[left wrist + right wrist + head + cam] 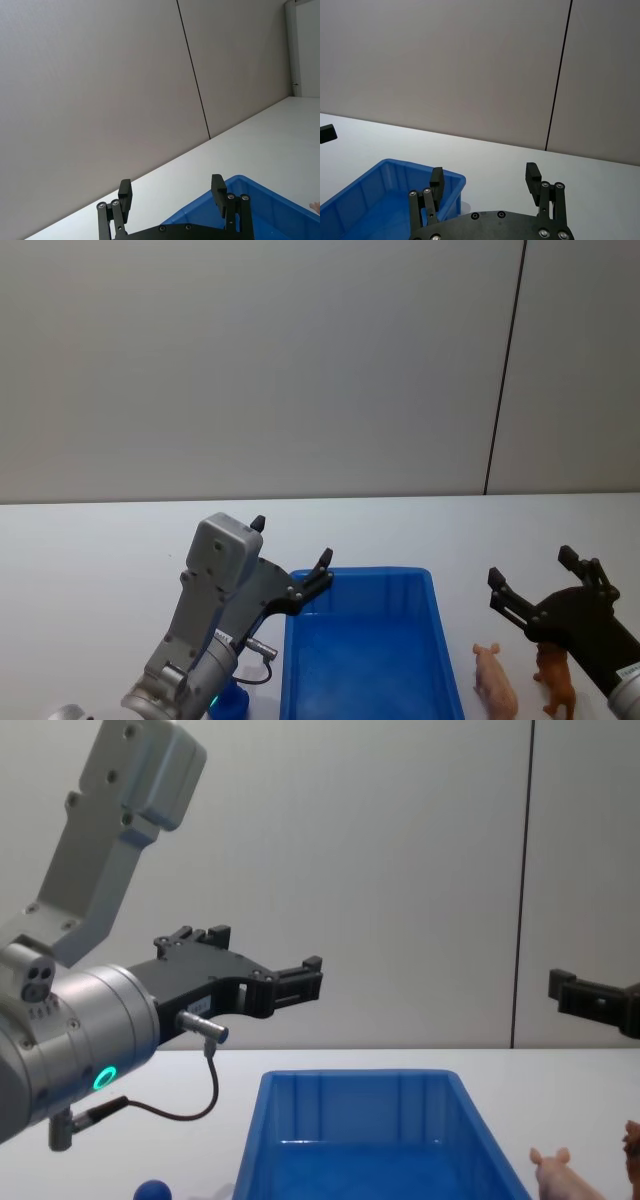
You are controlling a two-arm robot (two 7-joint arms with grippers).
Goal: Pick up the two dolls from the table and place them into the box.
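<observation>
The left gripper point(292, 542) and the right gripper point(532, 566) hung in the air, level and pointing forward, fingers spread wide.

Robotics lab or test room, not a home or shop. Bare white table point(90, 540) sits in front of a plain grey panel wall point(250, 360) w/ one thin dark vertical seam point(505, 360). Left robot arm point(90, 1020) has a grey metal & plastic housing, a lit green ring point(103, 1077) and a loose black cable point(213, 1090). On the table are a blue plastic bin point(350, 1105) & two small toy animals beside it: pink toy point(495, 680), brown toy point(558, 690).
</observation>
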